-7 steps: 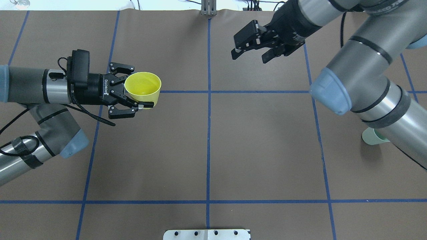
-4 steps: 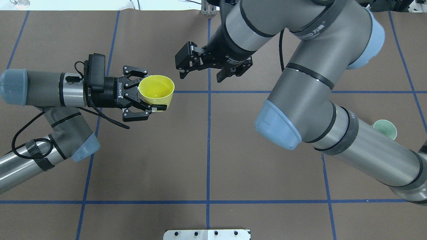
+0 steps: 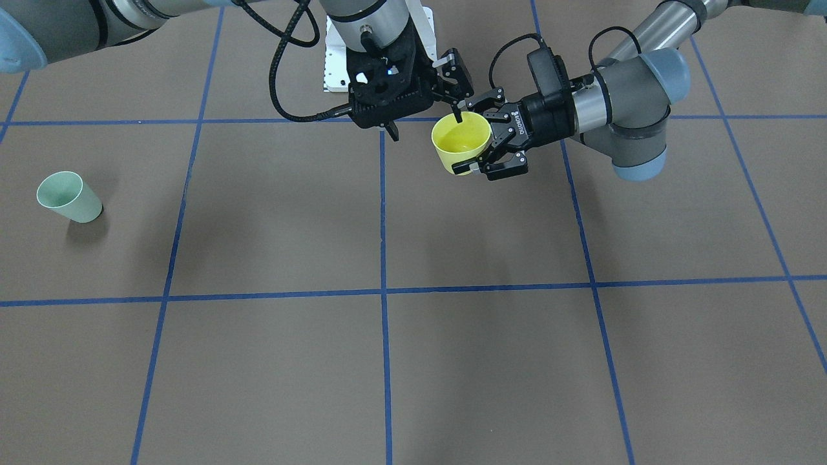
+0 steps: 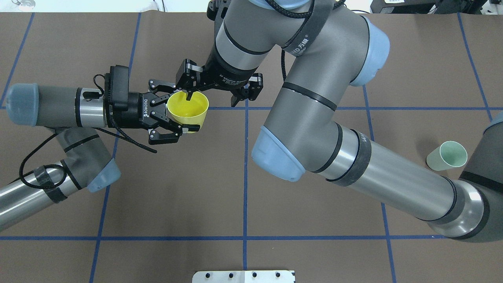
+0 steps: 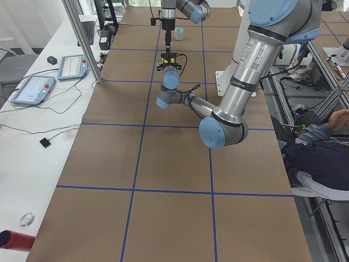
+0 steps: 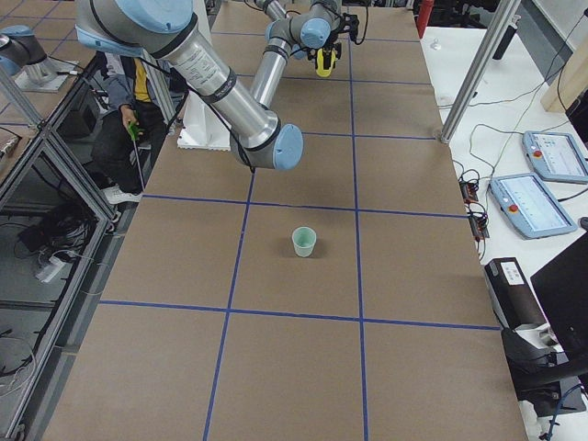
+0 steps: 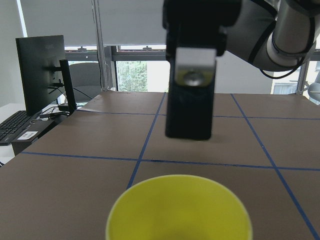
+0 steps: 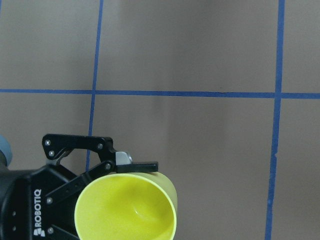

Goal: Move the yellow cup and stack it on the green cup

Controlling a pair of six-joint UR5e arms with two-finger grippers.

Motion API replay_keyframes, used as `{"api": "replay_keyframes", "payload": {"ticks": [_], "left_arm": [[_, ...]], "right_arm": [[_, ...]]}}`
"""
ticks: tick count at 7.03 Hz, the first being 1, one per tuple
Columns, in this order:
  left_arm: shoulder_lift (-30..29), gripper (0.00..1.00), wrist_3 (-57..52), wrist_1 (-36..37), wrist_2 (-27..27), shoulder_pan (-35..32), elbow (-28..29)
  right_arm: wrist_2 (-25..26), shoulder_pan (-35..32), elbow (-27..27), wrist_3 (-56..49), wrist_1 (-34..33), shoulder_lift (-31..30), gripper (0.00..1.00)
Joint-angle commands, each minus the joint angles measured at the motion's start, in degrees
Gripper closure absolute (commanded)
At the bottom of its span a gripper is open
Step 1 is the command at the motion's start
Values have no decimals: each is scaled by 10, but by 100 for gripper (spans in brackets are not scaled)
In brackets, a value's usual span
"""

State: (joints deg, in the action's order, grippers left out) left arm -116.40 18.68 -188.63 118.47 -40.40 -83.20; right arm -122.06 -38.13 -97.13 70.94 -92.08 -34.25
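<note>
Gripping the yellow cup [image 4: 192, 113] by its sides, the left gripper [image 4: 185, 107] has its fingers clenched on it and holds it upright above the bench [image 4: 177, 196], left of centre. The right gripper [image 4: 212, 100] hangs there with fingers released and spread, one fingertip over the cup's far rim. The green cup [image 4: 446, 156] stands upright on the bench, well apart on the right.

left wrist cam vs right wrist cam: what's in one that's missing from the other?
Only left wrist: one dark finger of the right hand hanging at the far rim of the yellow cup, plus a monitor and windows. Only right wrist: the left hand clamped on that cup, seen from above. Both: the yellow cup and the brown table with blue lines.
</note>
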Motion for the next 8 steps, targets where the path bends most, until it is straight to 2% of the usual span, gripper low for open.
{"api": "replay_keyframes", "payload": {"ticks": [1, 4, 8], "left_arm": [[0, 100, -1, -1, -11, 11, 1], [1, 100, 0, -1, -11, 13, 1], [1, 100, -1, -2, -11, 15, 1]], "right_arm": [[1, 0, 22, 10, 0, 4, 3], [13, 4, 36, 9, 0, 4, 12], [14, 13, 39, 0, -6, 0, 16]]}}
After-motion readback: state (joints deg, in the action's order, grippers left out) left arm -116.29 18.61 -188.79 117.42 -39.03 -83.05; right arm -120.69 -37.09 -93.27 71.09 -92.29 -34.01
